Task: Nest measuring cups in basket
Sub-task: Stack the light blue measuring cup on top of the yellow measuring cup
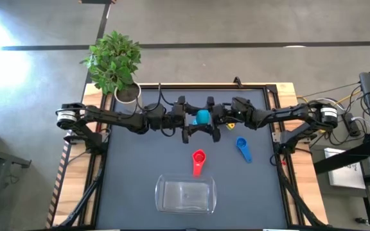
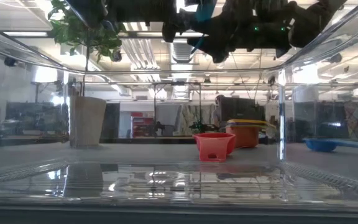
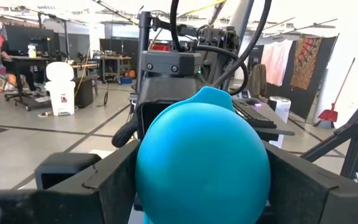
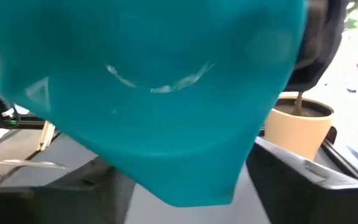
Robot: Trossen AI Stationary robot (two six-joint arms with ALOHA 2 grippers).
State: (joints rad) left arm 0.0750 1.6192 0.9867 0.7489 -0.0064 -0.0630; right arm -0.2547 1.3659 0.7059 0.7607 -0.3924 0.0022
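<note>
1. The clear basket (image 1: 185, 196) sits at the near middle of the table, and I see no cup inside it. A white pot (image 1: 128, 94) holding a leafy plant (image 1: 114, 59) stands at the far left corner.
2. The loose cups lie on the mat beyond the basket: the red cup (image 1: 198, 161) just past its far rim, the blue cup (image 1: 243, 149) off to its right, and an orange cup with a yellow one on it (image 2: 246, 132) farther back.
3. Both my arms reach in level from the table's sides and meet high over the middle — well above the mat.
4. My left gripper (image 1: 186, 117) clamps the teal cup (image 1: 202, 117), its fingers (image 3: 110, 180) pressed against the round bowl on both sides.
5. My right gripper (image 1: 218, 114) is right up against the same cup; whether its fingers grip it or stand apart, I cannot tell.
</note>
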